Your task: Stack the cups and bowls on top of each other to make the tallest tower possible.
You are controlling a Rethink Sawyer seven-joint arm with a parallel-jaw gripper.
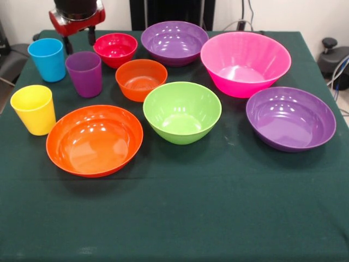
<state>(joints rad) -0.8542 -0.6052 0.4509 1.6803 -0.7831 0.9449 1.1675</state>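
Ten pieces are seen standing apart on the green cloth [180, 218]. The gripper [79, 39] is held open above the gap between the blue cup [47, 59] and the small red bowl [115, 49]. The purple cup [84, 73] is set just in front.

a lab: green-clothed table [180, 218], cables [338, 71] along white wall [305, 13]
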